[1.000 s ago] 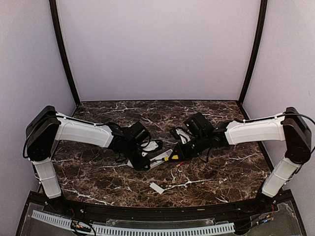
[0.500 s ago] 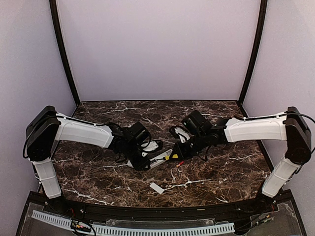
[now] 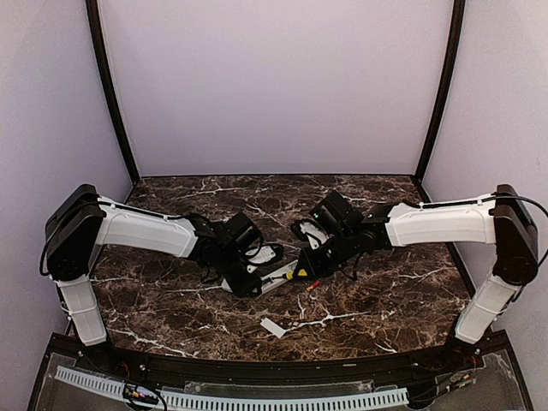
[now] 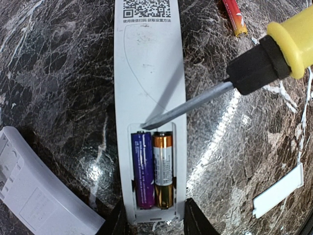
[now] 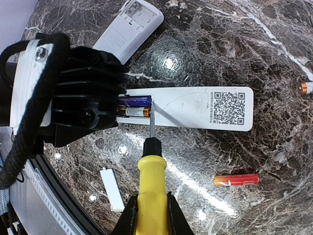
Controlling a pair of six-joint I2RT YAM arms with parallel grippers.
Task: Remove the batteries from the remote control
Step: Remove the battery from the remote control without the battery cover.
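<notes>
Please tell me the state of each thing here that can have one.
remote: cover off, clamped in left gripper
purple battery and gold battery: seated in remote
red battery: out, lying on table
screwdriver: held by right gripper, tip at purple battery's end
second remote: lying loose, cover off
back cover: detached, flat on table

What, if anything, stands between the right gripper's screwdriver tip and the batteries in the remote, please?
Nothing visible. The remote compartment is uncovered, both batteries lie exposed, and the screwdriver held by the right gripper has its tip at the compartment's edge, by the purple one's end.
</notes>
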